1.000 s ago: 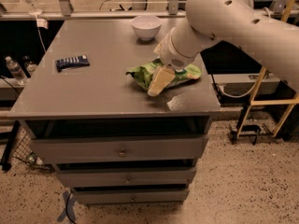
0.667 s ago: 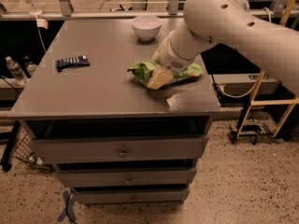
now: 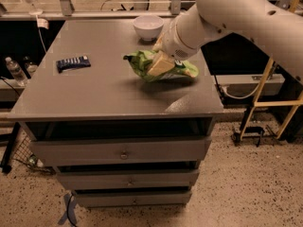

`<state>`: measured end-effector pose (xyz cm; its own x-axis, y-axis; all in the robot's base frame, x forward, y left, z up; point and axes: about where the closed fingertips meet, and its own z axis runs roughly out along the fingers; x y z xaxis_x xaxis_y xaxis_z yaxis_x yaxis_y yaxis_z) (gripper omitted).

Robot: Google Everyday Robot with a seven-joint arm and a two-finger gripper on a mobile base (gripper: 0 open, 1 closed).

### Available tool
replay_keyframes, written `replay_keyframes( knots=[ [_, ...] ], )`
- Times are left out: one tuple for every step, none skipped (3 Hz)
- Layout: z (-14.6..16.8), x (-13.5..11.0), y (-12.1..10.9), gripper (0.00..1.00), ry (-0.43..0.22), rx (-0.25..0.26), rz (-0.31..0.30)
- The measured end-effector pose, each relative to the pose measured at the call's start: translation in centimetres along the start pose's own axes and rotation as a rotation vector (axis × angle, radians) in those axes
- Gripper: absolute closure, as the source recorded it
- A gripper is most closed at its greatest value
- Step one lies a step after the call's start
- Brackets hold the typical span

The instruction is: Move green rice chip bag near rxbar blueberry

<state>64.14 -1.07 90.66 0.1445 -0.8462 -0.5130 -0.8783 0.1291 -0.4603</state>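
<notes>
The green rice chip bag (image 3: pixel 142 63) is crinkled and bright green, and hangs slightly above the grey table top (image 3: pixel 94 93) at its right half, with a shadow under it. My gripper (image 3: pixel 160 65) is shut on the bag's middle, its tan finger pressed across the bag. The rxbar blueberry (image 3: pixel 73 63), a small flat navy bar with white lettering, lies near the table's left edge, well to the left of the bag.
A white bowl (image 3: pixel 148 27) stands at the back of the table, just behind the bag. The table is a drawer cabinet with several drawers (image 3: pixel 123 151). A water bottle (image 3: pixel 15 71) stands left of the table. A yellow frame (image 3: pixel 265 93) stands at the right.
The gripper has closed on the bag and lifted it off the table, carrying it a little to the left.
</notes>
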Motion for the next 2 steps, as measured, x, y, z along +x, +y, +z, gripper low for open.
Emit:
replay_keyframes(
  knots=[
    [-3.35, -3.81, -3.38, 1.00, -0.074, 0.094, -0.070],
    [-3.36, -3.83, -3.40, 1.00, -0.074, 0.095, -0.070]
  ],
)
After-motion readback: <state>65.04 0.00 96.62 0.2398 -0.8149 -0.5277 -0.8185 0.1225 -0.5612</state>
